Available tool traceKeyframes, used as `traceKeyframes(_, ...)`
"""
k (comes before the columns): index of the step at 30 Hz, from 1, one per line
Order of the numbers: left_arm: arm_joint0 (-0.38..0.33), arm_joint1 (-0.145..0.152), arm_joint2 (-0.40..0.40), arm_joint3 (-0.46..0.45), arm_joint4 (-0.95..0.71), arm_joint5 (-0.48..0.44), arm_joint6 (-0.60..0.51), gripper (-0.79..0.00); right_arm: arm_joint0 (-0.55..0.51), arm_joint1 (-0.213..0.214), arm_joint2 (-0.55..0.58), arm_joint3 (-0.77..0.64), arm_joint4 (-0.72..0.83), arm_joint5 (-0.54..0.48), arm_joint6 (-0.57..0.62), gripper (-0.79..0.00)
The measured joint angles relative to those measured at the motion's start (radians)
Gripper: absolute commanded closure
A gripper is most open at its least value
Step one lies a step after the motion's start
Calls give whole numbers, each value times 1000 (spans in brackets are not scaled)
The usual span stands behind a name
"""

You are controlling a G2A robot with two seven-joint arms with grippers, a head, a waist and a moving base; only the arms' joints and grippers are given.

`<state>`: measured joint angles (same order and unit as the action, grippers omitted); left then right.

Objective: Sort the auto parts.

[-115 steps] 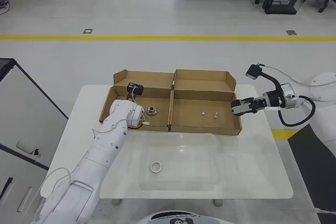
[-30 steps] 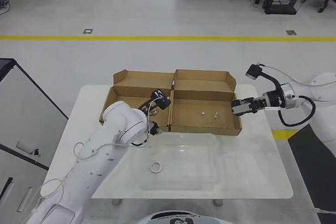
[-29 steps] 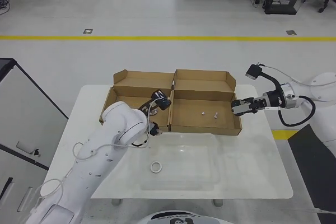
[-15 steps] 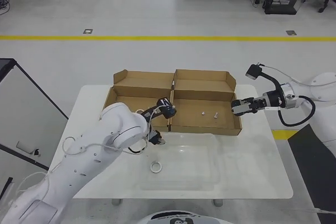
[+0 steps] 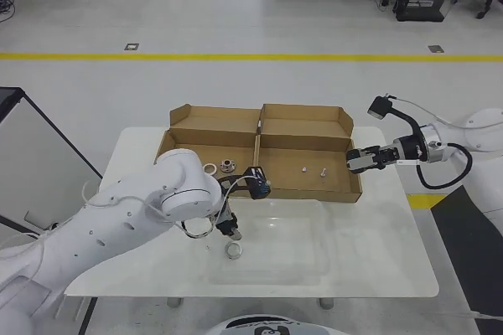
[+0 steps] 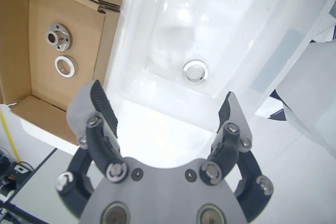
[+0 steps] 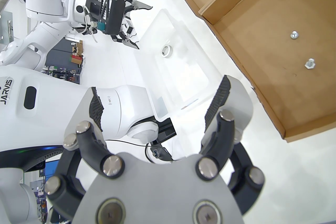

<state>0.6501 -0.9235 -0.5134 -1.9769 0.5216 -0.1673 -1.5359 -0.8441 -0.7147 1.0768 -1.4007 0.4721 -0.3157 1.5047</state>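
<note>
Left gripper [image 6: 163,93] hung wide and empty over the clear tray's [image 6: 236,12] left end, which held one ring [image 6: 195,72]. Right gripper [image 7: 159,86] stood wide and empty beside the right box [image 5: 285,180].

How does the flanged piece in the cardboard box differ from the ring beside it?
The flanged hub carries small holes around a narrow bore; the ring is a plain band with a wide opening. The hub rises in a collar; the ring lies low. Both are silver metal.
</note>
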Motion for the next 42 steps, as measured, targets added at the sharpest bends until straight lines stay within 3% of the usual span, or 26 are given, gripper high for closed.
traceKeyframes(8,-75,31,94,-20,-81,40,0,-785,0,0,0,0,0,0,0,-785)
traceKeyframes(21,-58,30,99,-38,-77,9,37,-785,0,0,0,0,0,0,0,-785)
traceKeyframes(31,-64,-17,170,1,-76,-154,58,-785,0,0,0,0,0,0,0,-785)
traceKeyframes(37,-84,-58,205,75,-82,-181,75,-785,0,0,0,0,0,0,0,-785)
traceKeyframes(42,-86,-61,207,81,-80,-181,76,-785,0,0,0,0,0,0,0,-785)
